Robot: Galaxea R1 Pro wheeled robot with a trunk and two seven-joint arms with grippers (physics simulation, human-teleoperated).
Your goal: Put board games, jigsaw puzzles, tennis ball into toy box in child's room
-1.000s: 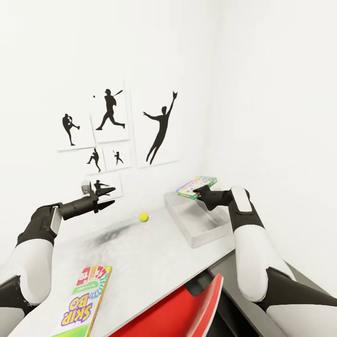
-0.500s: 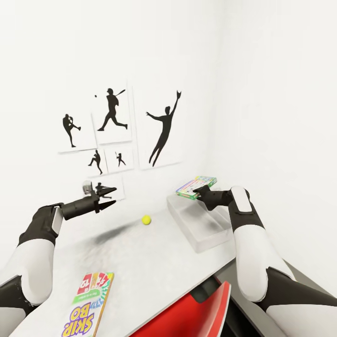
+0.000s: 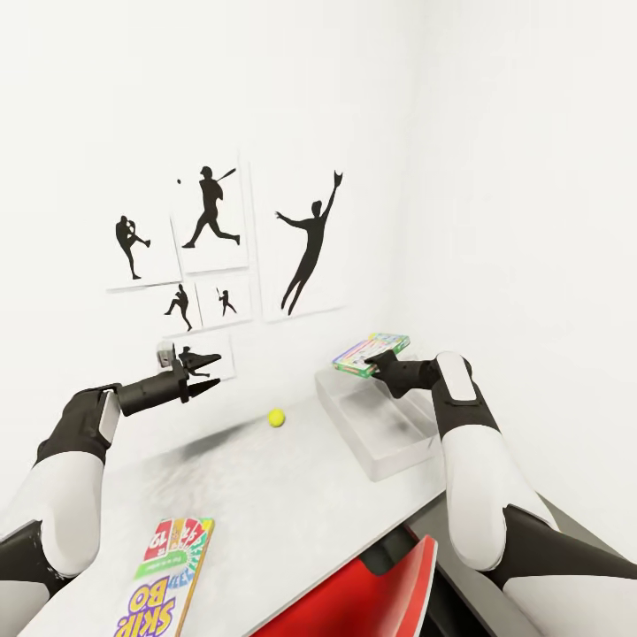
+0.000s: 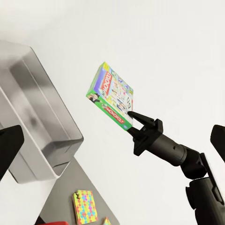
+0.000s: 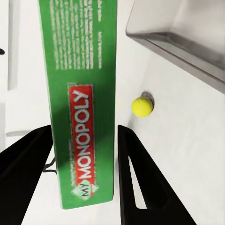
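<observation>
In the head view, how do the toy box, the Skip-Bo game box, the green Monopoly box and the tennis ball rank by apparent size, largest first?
1. toy box
2. Skip-Bo game box, partly cut off by the picture's edge and nearest the camera, so its rank is unsure
3. green Monopoly box, held in the right gripper
4. tennis ball

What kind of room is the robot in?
Probably a child's bedroom or playroom. Black baseball-player pictures hang on the white wall, and the table holds a Skip-Bo game, a tennis ball and a grey toy box. The right pincer holds a Monopoly box.
</observation>
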